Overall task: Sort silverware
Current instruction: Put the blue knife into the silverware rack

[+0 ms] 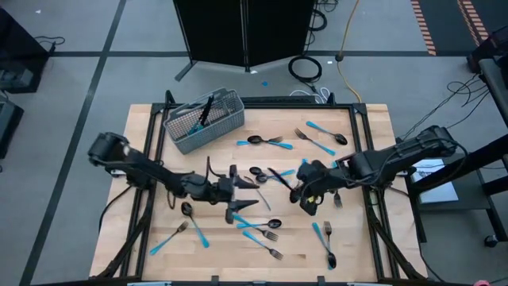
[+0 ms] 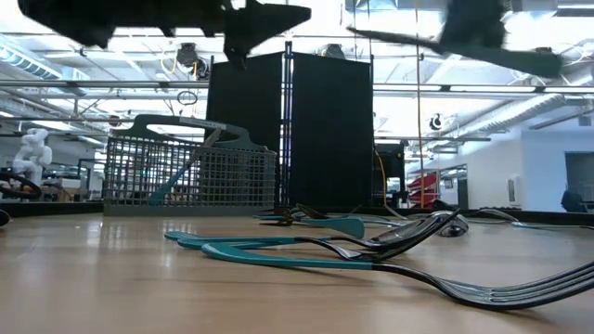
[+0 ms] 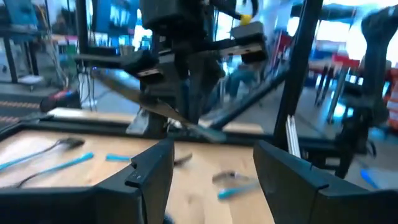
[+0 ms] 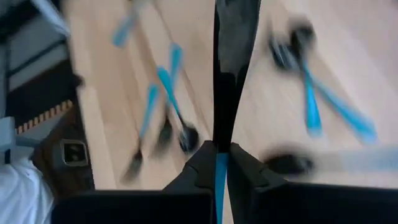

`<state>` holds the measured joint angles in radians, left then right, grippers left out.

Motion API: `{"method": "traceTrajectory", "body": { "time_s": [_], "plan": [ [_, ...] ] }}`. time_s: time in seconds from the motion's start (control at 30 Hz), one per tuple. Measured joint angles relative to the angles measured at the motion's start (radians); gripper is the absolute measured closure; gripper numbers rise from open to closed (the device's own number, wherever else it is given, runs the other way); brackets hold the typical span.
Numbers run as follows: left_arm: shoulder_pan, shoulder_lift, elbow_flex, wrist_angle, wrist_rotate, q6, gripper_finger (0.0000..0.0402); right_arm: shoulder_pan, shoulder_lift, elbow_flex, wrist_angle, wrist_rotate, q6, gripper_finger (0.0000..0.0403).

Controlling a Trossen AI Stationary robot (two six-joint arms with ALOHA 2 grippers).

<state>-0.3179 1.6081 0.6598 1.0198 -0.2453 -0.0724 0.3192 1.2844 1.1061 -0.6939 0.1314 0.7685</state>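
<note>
Currently held piece: a knife [image 4: 225,37] with a dark blade and blue handle, clenched between the fingers of the right end effector [image 1: 300,193], lifted above mid-worktop.
Silverware [image 1: 270,143]: forks, spoons and knives with light-blue handles scattered over the wooden worktop [image 1: 143,143], mostly centre and right.
Left end effector [image 1: 248,196]: released, fingers spread with nothing between them, hovering near the worktop's middle, facing the right one.
Mesh basket [image 1: 203,120]: stands at the far left of the worktop, with a few pieces upright inside.
</note>
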Motion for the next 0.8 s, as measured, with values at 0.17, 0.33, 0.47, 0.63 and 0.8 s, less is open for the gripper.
{"method": "traceTrajectory", "body": {
  "time_s": [0.17, 0.33, 0.47, 0.63, 0.8],
  "plan": [
    [0.027, 0.121, 0.0, 0.239, 0.004, -0.051, 0.0185, -0.005, 0.0, 0.0, 0.163, 0.006, -0.2, 0.0399],
    [0.055, 0.184, 0.001, 0.374, 0.011, -0.052, 0.0185, -0.005, 0.005, 0.0, 0.27, 0.005, -0.309, 0.0399],
    [0.077, 0.204, 0.018, 0.39, 0.109, -0.049, 0.0185, -0.009, 0.02, 0.0, 0.323, 0.0, -0.344, 0.0399],
    [0.089, 0.204, 0.041, 0.388, 0.14, -0.043, 0.0185, -0.023, 0.044, 0.0, 0.331, -0.002, -0.362, 0.0399],
    [0.091, 0.205, 0.065, 0.381, 0.16, -0.019, 0.0185, -0.037, 0.06, 0.0, 0.355, -0.002, -0.381, 0.0399]
  ]
}}
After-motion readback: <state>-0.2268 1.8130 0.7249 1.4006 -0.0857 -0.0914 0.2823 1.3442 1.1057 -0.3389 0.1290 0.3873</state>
